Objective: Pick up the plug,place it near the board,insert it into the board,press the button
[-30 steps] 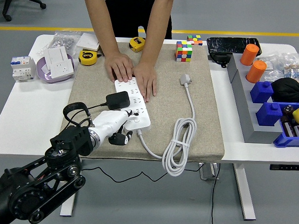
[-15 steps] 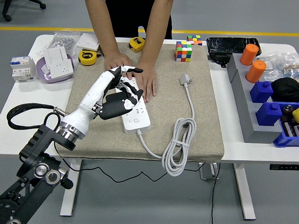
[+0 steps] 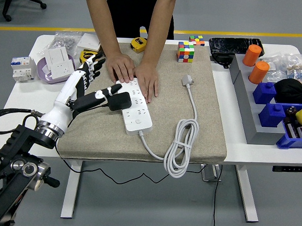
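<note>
The person's head and shoulders are cut off by the picture's top edge; the black-clothed torso, the arms and both hands (image 3: 135, 75) show, and the hands cover the far end of the white power strip (image 3: 135, 106). The black rectangular plug (image 3: 120, 101) hides the sockets beneath it, so whether its pins are seated cannot be told. The left hand (image 3: 89, 83) partly hides the yellow tape measure (image 3: 88, 55) behind it. The black left arm runs out at the lower left corner. The blue plastic bins (image 3: 286, 116) at the right of the white tabletop (image 3: 20, 117) are cut by the right edge, and a yellow lemon can be made out among their contents.
</note>
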